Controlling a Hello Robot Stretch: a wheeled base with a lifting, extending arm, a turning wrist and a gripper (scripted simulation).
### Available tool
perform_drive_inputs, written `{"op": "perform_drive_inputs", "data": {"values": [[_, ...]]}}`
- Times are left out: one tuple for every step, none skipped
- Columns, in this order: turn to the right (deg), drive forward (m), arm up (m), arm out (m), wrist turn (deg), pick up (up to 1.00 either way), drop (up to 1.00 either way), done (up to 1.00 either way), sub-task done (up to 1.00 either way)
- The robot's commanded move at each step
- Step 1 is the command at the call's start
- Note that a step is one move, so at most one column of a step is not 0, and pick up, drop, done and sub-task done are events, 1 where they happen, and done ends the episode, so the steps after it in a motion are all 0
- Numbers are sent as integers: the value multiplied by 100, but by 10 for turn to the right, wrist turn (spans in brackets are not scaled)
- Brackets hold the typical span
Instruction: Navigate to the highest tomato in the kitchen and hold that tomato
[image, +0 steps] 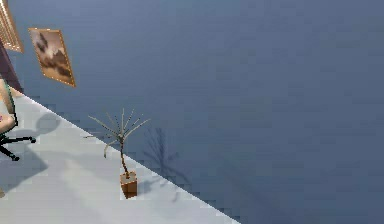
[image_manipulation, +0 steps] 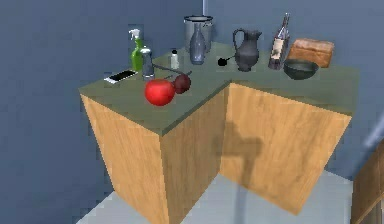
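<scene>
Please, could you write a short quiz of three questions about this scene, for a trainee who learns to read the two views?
1. True or false: the tomato lies near a corner of the countertop, beside a darker red round fruit.
2. Which thing stands before the blue wall in the forward view? A) a potted plant B) a floor lamp C) a bin
3. Fill in: the dark jug stands between the glass vase and the ______.

Key: 1 true; 2 A; 3 bottle.
</scene>
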Motion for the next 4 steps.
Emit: {"op": "perform_drive_inputs", "data": {"values": [[0, 0, 50, 0, 0, 0, 0, 0, 0], [0, 0, 38, 0, 0, 0, 0, 0, 0], [0, 0, 0, 50, 0, 0, 0, 0, 0], [0, 0, 0, 0, 450, 0, 0, 0, 0]]}}
